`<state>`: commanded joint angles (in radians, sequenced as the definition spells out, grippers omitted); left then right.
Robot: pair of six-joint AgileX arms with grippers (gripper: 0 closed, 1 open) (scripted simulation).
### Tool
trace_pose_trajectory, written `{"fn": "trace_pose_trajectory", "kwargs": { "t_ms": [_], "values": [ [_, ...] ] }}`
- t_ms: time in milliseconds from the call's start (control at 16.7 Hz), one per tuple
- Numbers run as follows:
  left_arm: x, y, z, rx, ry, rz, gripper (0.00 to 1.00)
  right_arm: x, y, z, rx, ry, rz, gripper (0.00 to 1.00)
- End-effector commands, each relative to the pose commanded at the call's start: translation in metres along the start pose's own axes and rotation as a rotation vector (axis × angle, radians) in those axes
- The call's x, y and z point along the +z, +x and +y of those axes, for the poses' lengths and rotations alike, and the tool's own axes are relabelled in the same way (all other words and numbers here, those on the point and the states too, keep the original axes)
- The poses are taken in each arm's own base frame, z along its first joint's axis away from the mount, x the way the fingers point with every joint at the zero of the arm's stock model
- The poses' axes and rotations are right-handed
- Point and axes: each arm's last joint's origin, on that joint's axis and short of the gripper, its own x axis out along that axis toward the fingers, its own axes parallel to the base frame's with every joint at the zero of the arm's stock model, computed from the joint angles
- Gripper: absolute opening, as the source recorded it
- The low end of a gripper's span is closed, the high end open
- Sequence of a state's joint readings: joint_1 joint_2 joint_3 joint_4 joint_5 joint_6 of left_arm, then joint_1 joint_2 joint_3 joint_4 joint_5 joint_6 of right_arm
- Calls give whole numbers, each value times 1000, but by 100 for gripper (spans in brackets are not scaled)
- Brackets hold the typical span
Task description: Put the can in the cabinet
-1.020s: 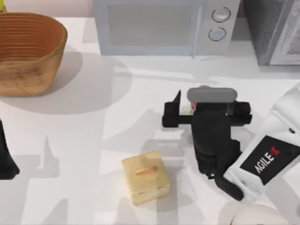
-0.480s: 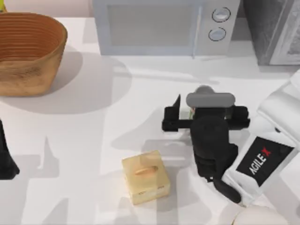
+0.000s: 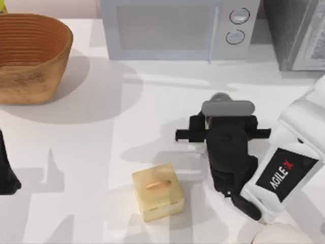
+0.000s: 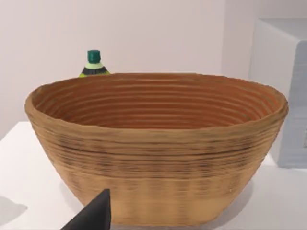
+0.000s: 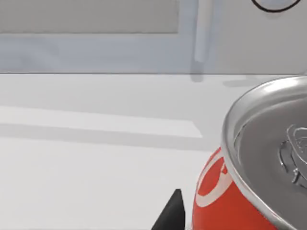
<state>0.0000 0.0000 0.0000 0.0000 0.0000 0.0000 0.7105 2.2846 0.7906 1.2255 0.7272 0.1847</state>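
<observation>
The can (image 3: 219, 97) stands upright on the white table right of centre, mostly covered from above by my right gripper (image 3: 223, 124). The gripper's fingers (image 3: 197, 123) press in on the can from both sides, so it is shut on it. In the right wrist view the can (image 5: 249, 182) is close up, red with white lettering and a grey metal top, with a dark fingertip (image 5: 173, 213) against its side. The cabinet (image 3: 297, 35) stands at the back right corner, dark grey with a pale-framed door. My left gripper (image 3: 6, 173) is parked at the table's left edge.
A light grey microwave (image 3: 177, 28) with two dials stands at the back centre. A woven basket (image 3: 30, 56) sits back left, a green-capped bottle (image 4: 94, 64) behind it. A tan box (image 3: 157, 192) lies in front of the can. A white round object (image 3: 282, 235) is at the front right.
The right gripper's fingers have drawn inward from wide apart to the can's sides, and the gripper shifted slightly toward the front. The left arm has not moved.
</observation>
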Motion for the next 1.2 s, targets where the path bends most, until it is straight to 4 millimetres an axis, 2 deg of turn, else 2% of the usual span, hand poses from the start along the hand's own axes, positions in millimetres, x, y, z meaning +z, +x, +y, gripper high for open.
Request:
{"fn": "trace_pose_trajectory", "kwargs": {
  "t_ms": [240, 300, 840, 1200],
  "values": [
    [0, 0, 0, 0, 0, 0, 100, 0, 0, 0, 0, 0, 0, 2],
    [0, 0, 0, 0, 0, 0, 100, 0, 0, 0, 0, 0, 0, 0],
    [0, 0, 0, 0, 0, 0, 100, 1, 0, 0, -1, 2, 0, 0],
    [0, 0, 0, 0, 0, 0, 100, 35, 5, 4, -58, 26, 5, 0]
  ]
}}
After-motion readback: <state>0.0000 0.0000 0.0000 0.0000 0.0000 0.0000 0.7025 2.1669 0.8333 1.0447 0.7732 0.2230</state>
